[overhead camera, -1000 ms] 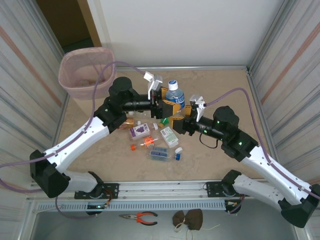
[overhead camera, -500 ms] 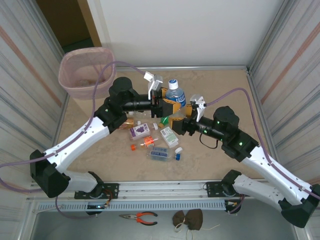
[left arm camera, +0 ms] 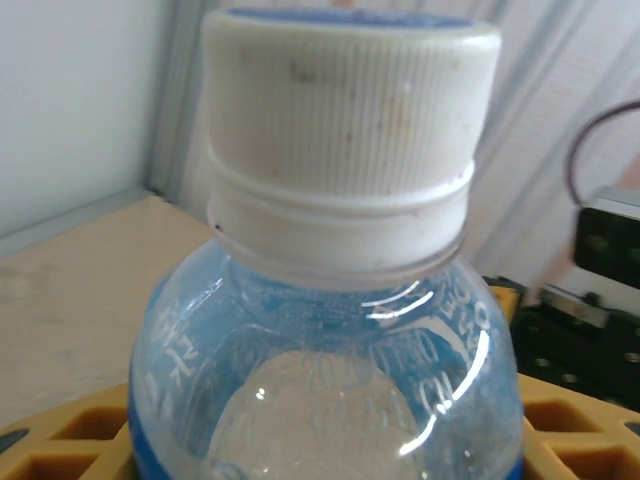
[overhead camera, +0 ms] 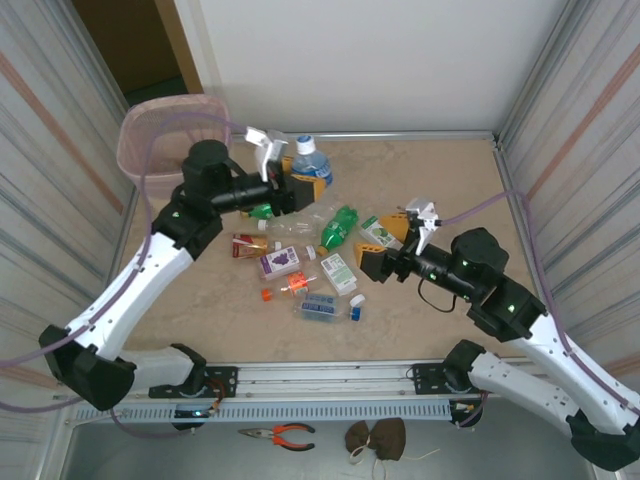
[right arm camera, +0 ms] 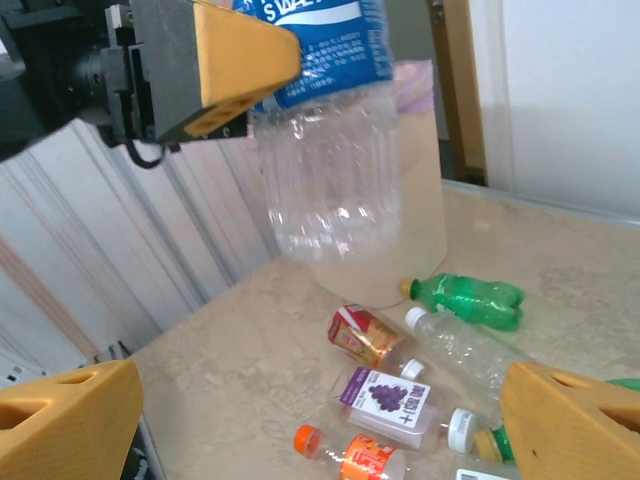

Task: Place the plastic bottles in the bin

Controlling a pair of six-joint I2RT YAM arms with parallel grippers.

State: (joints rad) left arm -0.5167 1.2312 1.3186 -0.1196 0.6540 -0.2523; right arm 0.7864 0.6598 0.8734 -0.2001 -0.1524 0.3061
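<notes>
Item: clear plastic bottle with white ribbed cap and blue label [overhead camera: 307, 162], clamped at its labelled upper body by the left gripper [overhead camera: 297, 180], aloft just right of the pale pink mesh bin [overhead camera: 145, 160] and not over its rim; right gripper [overhead camera: 386, 245] spread wide, empty, near the loose bottles [overhead camera: 280, 262] on the beige table [overhead camera: 450, 180]. Risk: the thin body may flex and slip from the grip, or strike the rim if released short. Legible: white "SWEAT" on the blue label; other labels too small.

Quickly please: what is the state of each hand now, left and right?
Left hand: closed on the blue-label bottle.
Right hand: open, holding nothing.
</notes>
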